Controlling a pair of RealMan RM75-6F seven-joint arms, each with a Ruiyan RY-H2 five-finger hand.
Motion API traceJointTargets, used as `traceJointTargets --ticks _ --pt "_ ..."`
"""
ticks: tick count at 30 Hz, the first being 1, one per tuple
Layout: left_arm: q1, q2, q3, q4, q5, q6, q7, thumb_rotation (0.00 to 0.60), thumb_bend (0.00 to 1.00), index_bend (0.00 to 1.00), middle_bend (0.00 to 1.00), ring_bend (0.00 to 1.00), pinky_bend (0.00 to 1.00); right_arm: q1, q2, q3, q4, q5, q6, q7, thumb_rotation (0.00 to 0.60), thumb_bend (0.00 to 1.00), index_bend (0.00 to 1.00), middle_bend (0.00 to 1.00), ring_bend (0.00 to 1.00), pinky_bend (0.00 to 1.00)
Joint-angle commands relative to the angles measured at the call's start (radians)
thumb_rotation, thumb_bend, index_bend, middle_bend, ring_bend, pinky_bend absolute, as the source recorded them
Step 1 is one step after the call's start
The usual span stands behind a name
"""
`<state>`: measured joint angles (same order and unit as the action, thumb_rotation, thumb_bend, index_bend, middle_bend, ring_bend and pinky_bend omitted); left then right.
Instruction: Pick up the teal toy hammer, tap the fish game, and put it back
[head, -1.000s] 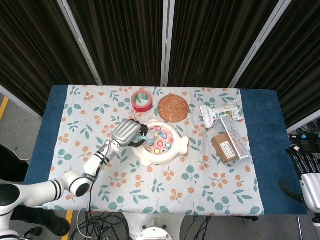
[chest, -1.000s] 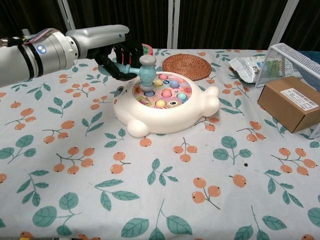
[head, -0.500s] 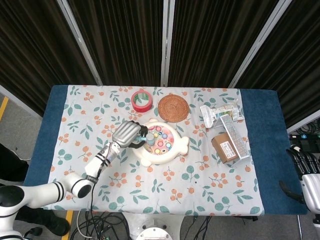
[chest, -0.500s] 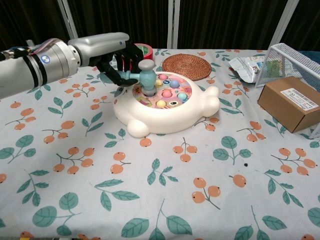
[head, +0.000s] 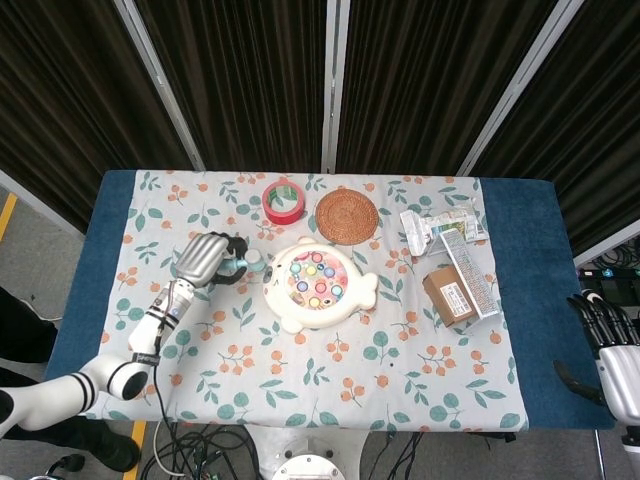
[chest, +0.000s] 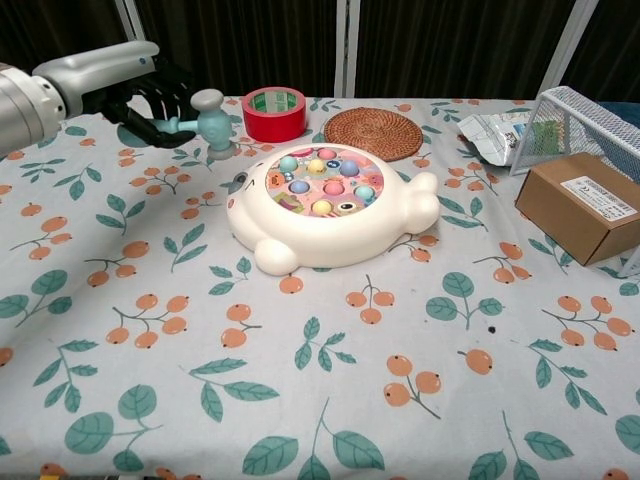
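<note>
My left hand (head: 205, 259) (chest: 155, 98) grips the handle of the teal toy hammer (head: 250, 263) (chest: 210, 113). The hammer's head hangs to the left of the fish game (head: 318, 283) (chest: 325, 205), clear of it and above the cloth. The game is a white fish-shaped toy with several coloured balls in a round pink top. My right hand (head: 612, 355) rests off the table's right edge in the head view, fingers apart, holding nothing.
A red tape roll (head: 283, 200) (chest: 274, 111) and a woven coaster (head: 347, 214) (chest: 375, 130) lie behind the game. A brown box (head: 449, 295) (chest: 586, 205), a wire basket (head: 470, 270) (chest: 590, 122) and snack packets (head: 434, 226) sit on the right.
My left hand has lifted the hammer off the fish game and carried it left, away from the toy. The right hand has stayed put.
</note>
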<state>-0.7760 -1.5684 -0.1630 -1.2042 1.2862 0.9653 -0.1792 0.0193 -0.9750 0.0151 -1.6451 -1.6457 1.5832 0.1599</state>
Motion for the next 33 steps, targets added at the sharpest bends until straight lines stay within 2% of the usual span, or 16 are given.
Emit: traceJointTargets --ticks 1,10,14,20,28,33 --pt "0.026 -0.039 0.030 0.082 0.016 -0.009 -0.054 0.600 0.48 0.64 0.55 0.42 0.39 0.002 -0.001 0.000 0.000 0.002 -0.004 0.000 0.600 0.20 0.00 0.09 0.00 0.00" --pt "0.051 -0.105 0.059 0.216 0.050 -0.023 -0.131 0.600 0.47 0.61 0.51 0.38 0.36 0.001 0.000 0.000 0.001 0.012 -0.007 0.005 0.600 0.20 0.00 0.09 0.00 0.00" --pt "0.056 -0.113 0.071 0.241 0.070 -0.030 -0.147 0.600 0.46 0.56 0.49 0.36 0.33 0.001 0.000 0.000 -0.001 0.013 -0.008 0.002 0.600 0.20 0.00 0.09 0.00 0.00" --pt "0.063 -0.115 0.079 0.251 0.089 -0.033 -0.160 0.600 0.44 0.49 0.46 0.34 0.32 0.000 0.002 0.000 -0.006 0.011 -0.004 -0.004 0.600 0.20 0.00 0.09 0.00 0.00" --pt "0.073 -0.107 0.089 0.241 0.102 -0.042 -0.160 0.600 0.44 0.44 0.43 0.32 0.31 -0.002 0.001 -0.001 -0.010 0.008 0.000 -0.009 0.600 0.20 0.00 0.09 0.00 0.00" --pt "0.080 -0.096 0.088 0.224 0.105 -0.041 -0.161 0.600 0.44 0.37 0.39 0.29 0.30 -0.003 0.003 0.000 -0.013 0.009 0.001 -0.011 0.600 0.20 0.00 0.09 0.00 0.00"
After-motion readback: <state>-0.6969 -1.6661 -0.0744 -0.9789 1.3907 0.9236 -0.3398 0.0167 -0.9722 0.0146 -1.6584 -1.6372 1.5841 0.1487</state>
